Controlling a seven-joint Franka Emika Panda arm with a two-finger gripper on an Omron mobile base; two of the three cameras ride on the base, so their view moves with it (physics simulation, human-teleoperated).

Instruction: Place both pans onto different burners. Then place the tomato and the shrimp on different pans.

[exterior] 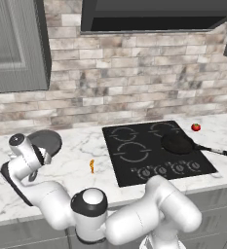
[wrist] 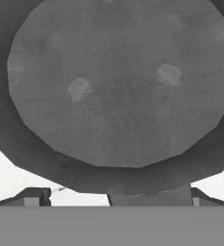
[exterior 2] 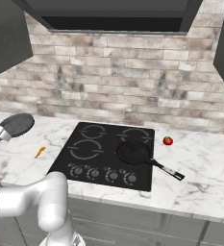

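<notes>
Directly below the pincer [wrist: 111, 201], its fingers spread wide and holding nothing, the grey skillet [wrist: 118, 84] lies flat on the marble counter [exterior: 76, 163]. Its short handle [wrist: 149, 196] points back toward the pincer, sitting between the two fingertips.

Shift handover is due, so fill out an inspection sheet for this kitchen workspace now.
Surface: white marbled counter with a glossy black cooktop set into it.
Job's things: black long-handled pan sits on a cooktop burner; dark grey skillet on the counter left of the cooktop; small red tomato on the counter right of the cooktop; tiny orange shrimp on the counter between skillet and cooktop.
Clutter: nothing seen.
Grippers: gripper open, poised over the skillet's handle end, holding nothing.
Cables: nothing seen.
Surroundings: brick backsplash, dark range hood, grey cabinets.
</notes>
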